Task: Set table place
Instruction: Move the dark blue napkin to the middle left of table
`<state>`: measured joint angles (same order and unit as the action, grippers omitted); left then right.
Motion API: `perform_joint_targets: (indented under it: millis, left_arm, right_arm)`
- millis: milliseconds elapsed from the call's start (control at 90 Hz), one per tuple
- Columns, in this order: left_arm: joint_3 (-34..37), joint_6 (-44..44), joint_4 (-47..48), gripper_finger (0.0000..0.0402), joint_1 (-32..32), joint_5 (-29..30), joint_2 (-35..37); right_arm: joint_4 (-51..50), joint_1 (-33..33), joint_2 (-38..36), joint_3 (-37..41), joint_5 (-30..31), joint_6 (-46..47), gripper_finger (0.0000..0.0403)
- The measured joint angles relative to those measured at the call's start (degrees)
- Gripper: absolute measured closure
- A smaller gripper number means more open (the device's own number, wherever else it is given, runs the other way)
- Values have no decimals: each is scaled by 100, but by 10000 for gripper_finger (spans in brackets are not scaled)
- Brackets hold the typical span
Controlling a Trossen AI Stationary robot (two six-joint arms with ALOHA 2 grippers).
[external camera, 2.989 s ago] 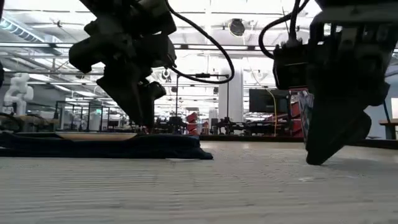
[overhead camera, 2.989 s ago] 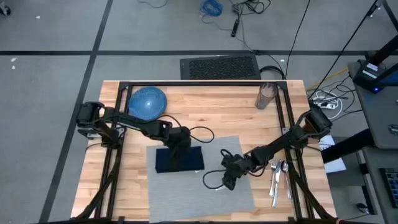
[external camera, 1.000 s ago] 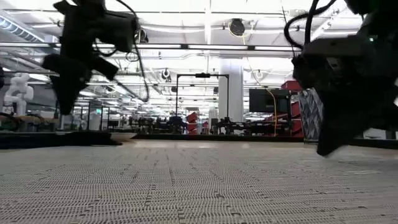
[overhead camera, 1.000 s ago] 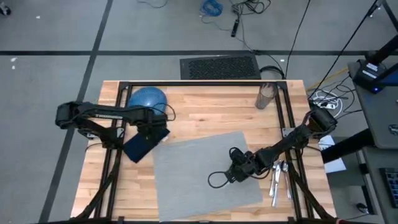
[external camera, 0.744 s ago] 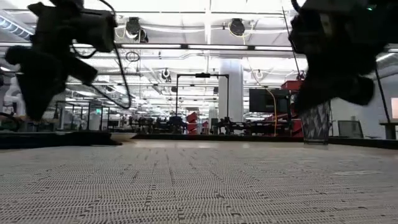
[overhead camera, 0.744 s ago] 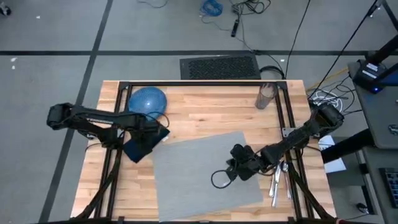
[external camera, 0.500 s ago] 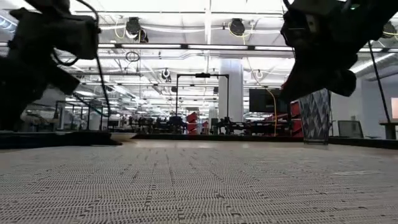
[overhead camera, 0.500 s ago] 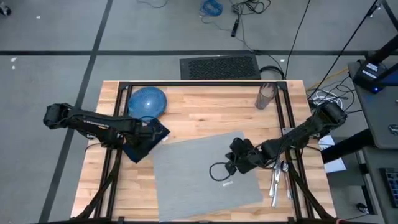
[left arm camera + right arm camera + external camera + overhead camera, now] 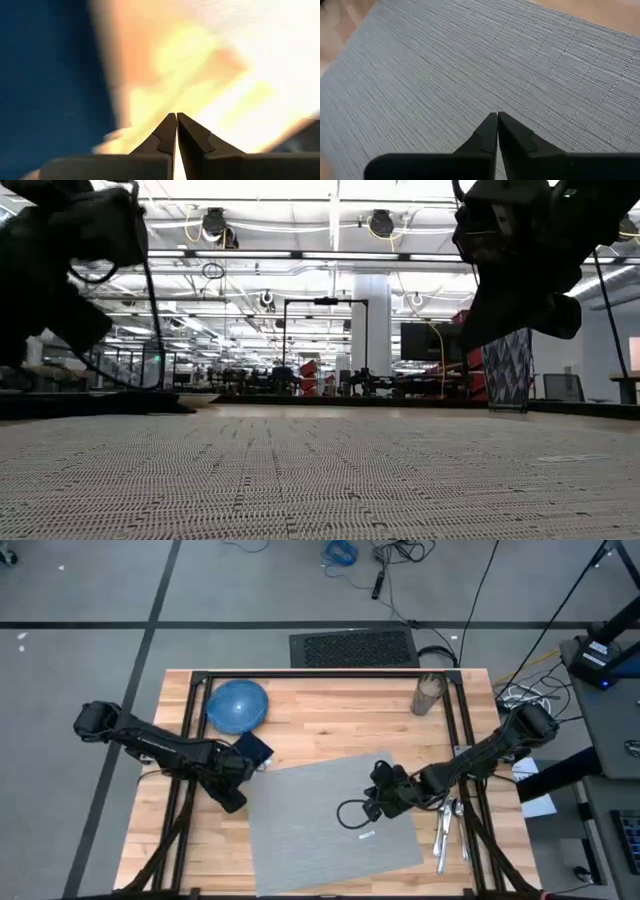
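The grey placemat (image 9: 320,820) lies askew on the wooden table (image 9: 330,720), its white tag (image 9: 365,835) showing. My right gripper (image 9: 378,802) hangs shut above the placemat's right part (image 9: 470,65), clear of the weave. My left gripper (image 9: 232,800) is shut over bare wood just off the placemat's left edge and holds nothing (image 9: 176,117). The navy napkin (image 9: 252,747) lies flat on the wood beside the left gripper, partly hidden under the left arm. A blue dish (image 9: 237,705) rests at the far left.
A clear glass (image 9: 428,693) stands at the far right. Cutlery (image 9: 445,825) lies on the wood right of the placemat. Black frame rails (image 9: 330,675) run around the tabletop. In the low view the arms hang at the left (image 9: 60,260) and right (image 9: 520,260).
My right gripper has risen off the placemat and drawn slightly toward the far right, uncovering the white tag. My left gripper has moved from the napkin toward the table's near edge. The napkin lies on the wood left of the placemat.
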<state>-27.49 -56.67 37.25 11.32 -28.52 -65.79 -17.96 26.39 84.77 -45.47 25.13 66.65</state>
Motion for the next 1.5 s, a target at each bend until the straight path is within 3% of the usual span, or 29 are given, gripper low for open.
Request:
perform_joint_targets:
  millis: [100,167,322,467,578,833,933,1011,1144,1289,1500]
  left_arm:
    - [-44,77,-1403,401,-3,108,90]
    - [-231,246,-1553,401,-76,926,184]
    - [-378,140,-65,401,-334,3252,204]
    - [-389,-131,1252,401,-532,3984,-94]
    - [-383,4,1612,401,-557,3789,-365]
    - [-280,-46,1477,402,-289,2243,-851]
    - [-351,-284,1013,401,-131,1286,-820]
    - [-377,-297,245,401,-44,892,-785]
    - [-422,-376,-733,401,-78,1285,-648]
    - [-614,-180,-766,401,-272,2428,-599]
    - [-493,535,-332,401,-515,2723,-890]
  right_arm:
    - [8,0,0,0,1,-1,403]
    - [5,0,0,0,4,-7,403]
    - [-52,-5,0,0,34,-7,403]
    - [-81,-54,0,0,37,-21,403]
    - [-84,-62,0,0,40,-34,403]
    - [-124,-44,0,-4,3,36,403]
    - [-130,-7,0,-7,0,131,403]
    - [-151,2,0,-7,0,141,403]
    - [-200,17,0,-7,5,146,403]
    - [-197,24,0,-7,3,183,403]
    - [-215,24,-2,-7,6,263,403]
